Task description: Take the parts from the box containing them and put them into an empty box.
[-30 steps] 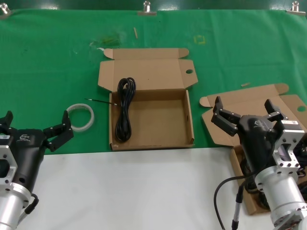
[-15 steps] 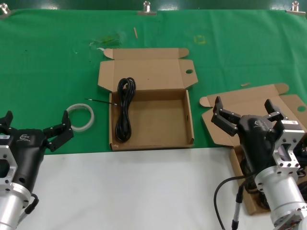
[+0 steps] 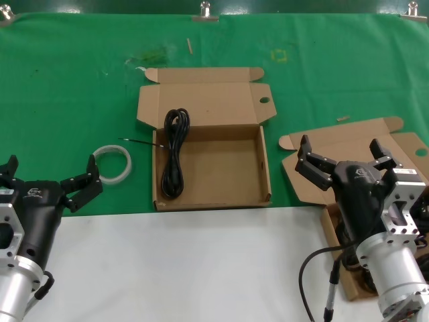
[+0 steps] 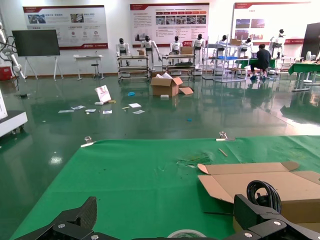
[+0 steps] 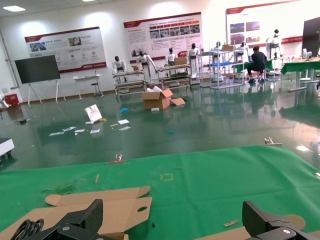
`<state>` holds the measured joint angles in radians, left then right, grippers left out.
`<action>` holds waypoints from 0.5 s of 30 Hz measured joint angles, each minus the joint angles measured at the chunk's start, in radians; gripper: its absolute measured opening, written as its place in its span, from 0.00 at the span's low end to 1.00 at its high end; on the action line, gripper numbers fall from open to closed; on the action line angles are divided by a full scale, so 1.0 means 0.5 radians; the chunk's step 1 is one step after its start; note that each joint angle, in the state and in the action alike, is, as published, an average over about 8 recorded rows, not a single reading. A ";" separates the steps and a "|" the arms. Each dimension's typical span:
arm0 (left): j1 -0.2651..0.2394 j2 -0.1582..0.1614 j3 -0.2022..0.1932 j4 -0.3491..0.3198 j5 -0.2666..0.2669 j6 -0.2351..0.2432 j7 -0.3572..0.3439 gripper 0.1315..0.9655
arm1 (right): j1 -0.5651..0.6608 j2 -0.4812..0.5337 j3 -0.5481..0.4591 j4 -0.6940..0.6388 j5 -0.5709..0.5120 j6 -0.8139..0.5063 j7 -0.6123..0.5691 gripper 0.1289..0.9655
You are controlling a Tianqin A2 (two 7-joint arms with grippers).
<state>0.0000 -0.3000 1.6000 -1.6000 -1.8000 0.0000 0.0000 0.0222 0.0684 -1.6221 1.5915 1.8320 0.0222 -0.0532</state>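
The nearly square box (image 3: 221, 171) lies open at the table's middle, lid (image 3: 201, 100) folded back. One black cable bundle (image 3: 174, 153) lies along its left wall; it also shows in the left wrist view as a cable bundle (image 4: 262, 192). The wider-lidded box (image 3: 348, 144) holding the parts sits at the right, its inside mostly hidden behind my right arm. My right gripper (image 3: 345, 159) hovers open above that box, holding nothing. Low at the left, my left gripper (image 3: 47, 176) stays open and empty over the table edge.
A white ring (image 3: 112, 163) lies on the green cloth (image 3: 67, 87) just left of the square box, close to my left fingertips (image 3: 86, 182). A thin black wire (image 3: 139, 141) lies between ring and box. The near table surface (image 3: 194, 268) is white.
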 joint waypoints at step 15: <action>0.000 0.000 0.000 0.000 0.000 0.000 0.000 1.00 | 0.000 0.000 0.000 0.000 0.000 0.000 0.000 1.00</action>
<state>0.0000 -0.3000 1.6000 -1.6000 -1.8000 0.0000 0.0000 0.0222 0.0684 -1.6221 1.5915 1.8320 0.0222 -0.0532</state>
